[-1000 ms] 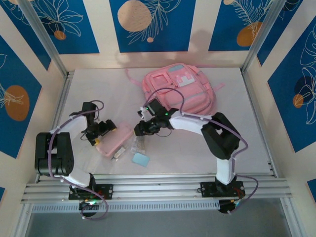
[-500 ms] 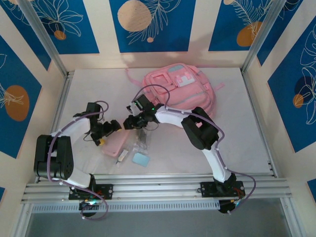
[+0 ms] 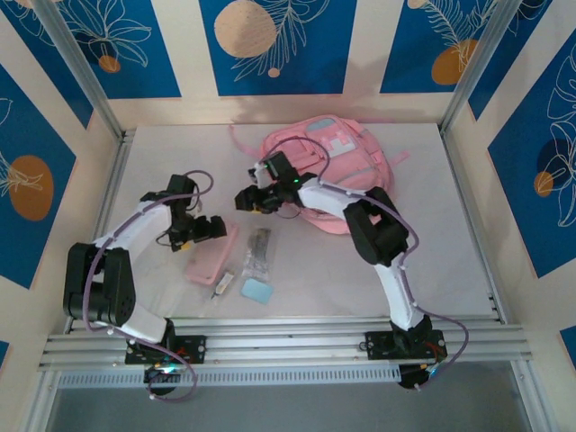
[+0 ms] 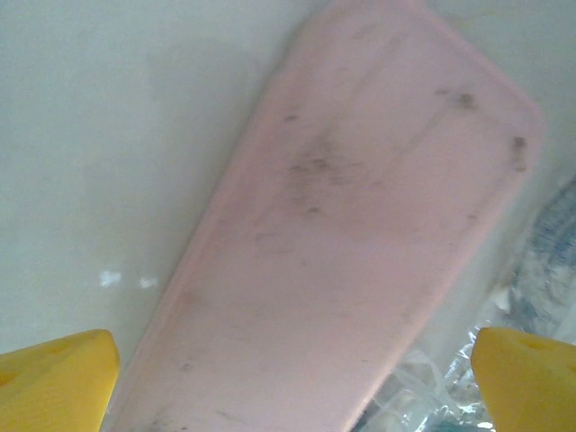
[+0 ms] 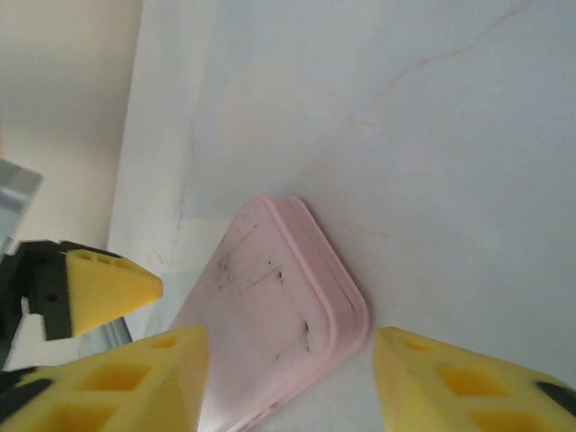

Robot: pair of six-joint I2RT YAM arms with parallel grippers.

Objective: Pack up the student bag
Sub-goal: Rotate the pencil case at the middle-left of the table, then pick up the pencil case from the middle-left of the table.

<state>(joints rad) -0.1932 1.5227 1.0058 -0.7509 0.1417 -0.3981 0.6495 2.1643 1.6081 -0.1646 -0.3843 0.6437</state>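
Top: spotted student bag (image 3: 337, 166) upper centre, pink pencil case (image 3: 209, 256) lower left, long axis diagonal, just under left gripper (image 3: 209, 229), farther from right gripper (image 3: 245, 200)
Left wrist: saw fingers spread wide, empty, case between
Right wrist: saw fingers parted, empty, case beyond

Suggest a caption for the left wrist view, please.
Open left claw above a flat pink oblong case on a white table.

- We read no text, label, brand or number anywhere.
- The patch (image 3: 329, 139) on the student bag (image 3: 358, 162) was too small for us to make out.
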